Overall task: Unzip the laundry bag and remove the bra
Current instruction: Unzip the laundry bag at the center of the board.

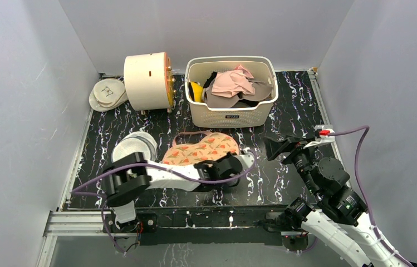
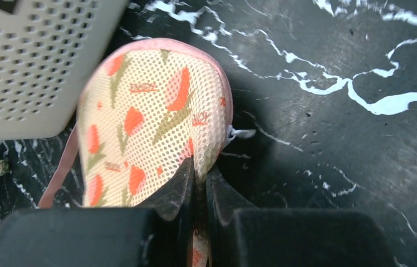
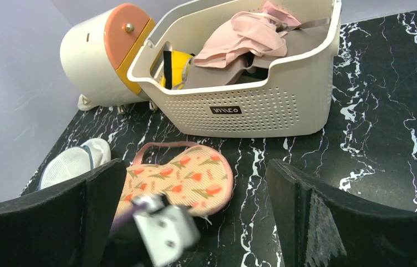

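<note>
Left gripper [image 2: 199, 173] clamps the laundry bag [image 2: 150, 128] rim, mid-table toward the near edge. Right gripper [image 3: 196, 167] hangs wide open by the right edge. It's the unzipping step, I'd say; next, right needs the white pull tab [image 2: 240, 133].

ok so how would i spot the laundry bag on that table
Find the white perforated basket at the back of the black marbled table. Just in front of it lies the bag, a flat cream pouch. Unlike the white mesh disc to its left, it has orange-and-green flowers and pink trim.
</note>
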{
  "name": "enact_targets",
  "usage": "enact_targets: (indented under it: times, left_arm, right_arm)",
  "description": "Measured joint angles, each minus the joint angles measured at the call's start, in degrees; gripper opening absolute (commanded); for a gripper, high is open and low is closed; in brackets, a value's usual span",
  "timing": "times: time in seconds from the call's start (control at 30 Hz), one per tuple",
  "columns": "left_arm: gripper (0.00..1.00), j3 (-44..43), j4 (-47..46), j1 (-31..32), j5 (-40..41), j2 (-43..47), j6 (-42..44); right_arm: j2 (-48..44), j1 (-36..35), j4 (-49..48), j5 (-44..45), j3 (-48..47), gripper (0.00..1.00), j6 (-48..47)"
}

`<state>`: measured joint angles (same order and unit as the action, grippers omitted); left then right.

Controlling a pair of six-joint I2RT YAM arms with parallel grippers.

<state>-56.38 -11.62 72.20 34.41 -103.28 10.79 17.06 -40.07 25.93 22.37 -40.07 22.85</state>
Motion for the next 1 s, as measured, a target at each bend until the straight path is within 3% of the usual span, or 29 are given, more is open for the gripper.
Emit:
enact_targets:
  times: [0.4, 0.73, 0.83, 1.0]
  left_arm:
    - [0.0, 12.76, 0.87, -4.28, -3.63, 30.8, -4.74]
    - [0.0, 13.05, 2.97, -4.55, -2.62, 32.61, -6.97]
    - [0.0, 10.29, 5.31, -4.66, -3.63, 32.44, -6.97]
    - [0.0, 7.08, 5.64, -5.14, -5.6, 32.41, -6.03]
  right_arm:
    - [3.93, 0.0, -2.8, 0.76, 0.0, 0.96, -0.17]
    - [16.17, 0.0, -7.93, -17.44, 3.61, 0.86, 0.74]
    - [20.04, 0.0, -9.22, -22.73, 4.5, 0.77, 0.57]
    - [26.1, 0.0, -12.57, -30.4, 5.4, 0.53, 0.61]
